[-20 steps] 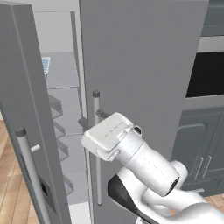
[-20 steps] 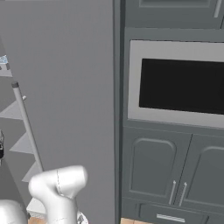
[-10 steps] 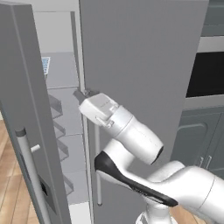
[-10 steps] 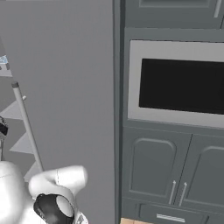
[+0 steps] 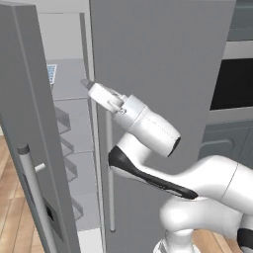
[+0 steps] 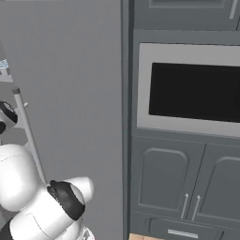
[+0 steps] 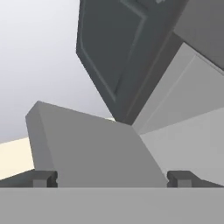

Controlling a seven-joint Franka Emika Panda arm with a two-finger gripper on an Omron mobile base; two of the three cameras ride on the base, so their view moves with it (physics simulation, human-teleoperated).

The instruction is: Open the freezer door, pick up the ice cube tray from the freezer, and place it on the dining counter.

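Note:
The freezer door (image 5: 29,99) stands swung open at the left, its silver bar handle (image 5: 34,197) facing me. Inside the freezer (image 5: 69,128), the ice cube tray (image 5: 51,74) lies on an upper shelf, white with pale blue cubes. A sliver of the ice cube tray (image 6: 3,64) also shows at the left edge of the right base view. My gripper (image 5: 87,84) is raised at the opening's right edge, just right of the tray and about level with it. In the hand view my gripper (image 7: 113,178) is open with nothing between its fingertips (image 7: 43,178). The dining counter is out of view.
The plain grey fridge door (image 5: 163,74) is closed right beside my arm, its vertical handle (image 5: 109,173) close to my forearm. A dark built-in oven (image 6: 192,91) and grey cabinets (image 6: 164,183) stand to the right. Several lower freezer shelves (image 5: 66,148) lie below the hand.
My hand has risen and swung left, from beside the plain door's handle up to the freezer opening near the tray's shelf. The jaws stay open and the door has not moved.

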